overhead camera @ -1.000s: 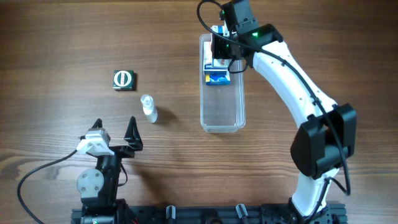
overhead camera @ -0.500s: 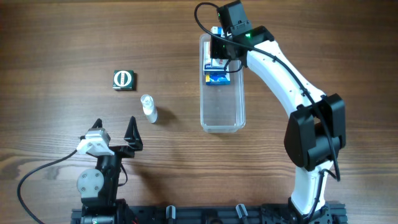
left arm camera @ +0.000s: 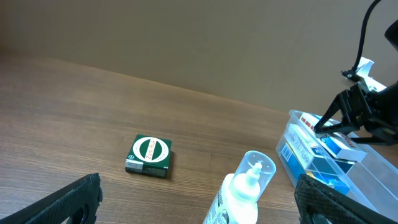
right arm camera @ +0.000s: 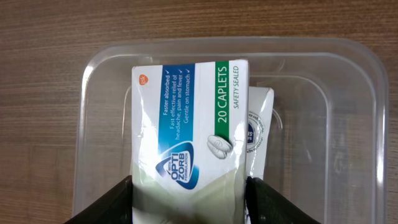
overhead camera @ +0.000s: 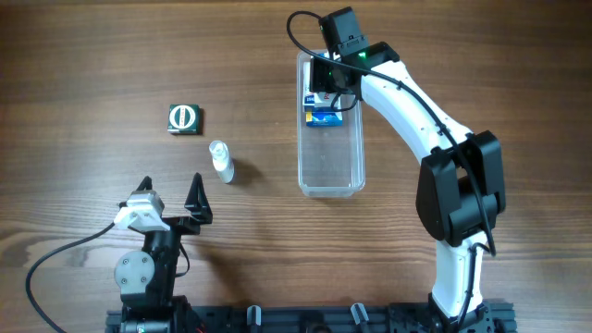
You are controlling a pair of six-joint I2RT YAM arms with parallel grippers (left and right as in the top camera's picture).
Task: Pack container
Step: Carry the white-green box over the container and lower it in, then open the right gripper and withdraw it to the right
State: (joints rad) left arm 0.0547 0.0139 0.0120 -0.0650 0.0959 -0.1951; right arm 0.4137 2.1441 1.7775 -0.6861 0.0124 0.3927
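Black right tool point(right arm camera: 193, 208) has let go of the caplet box point(right arm camera: 186, 124) in the far end of the clear container point(right arm camera: 280, 46) on the surface point(overhead camera: 92, 55) — lift the tool clear of the box; left tool point(overhead camera: 171, 192) rests spread wide.

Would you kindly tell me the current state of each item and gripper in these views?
container: open, no lid, filled only at its far end.
caplet box: released, lying in the container's far end.
blue box: lying inside the container.
green box: closed, flat on the table.
bottle: upright on the table, cap on.
right gripper: part open around the caplet box.
left gripper: open, holding nothing.
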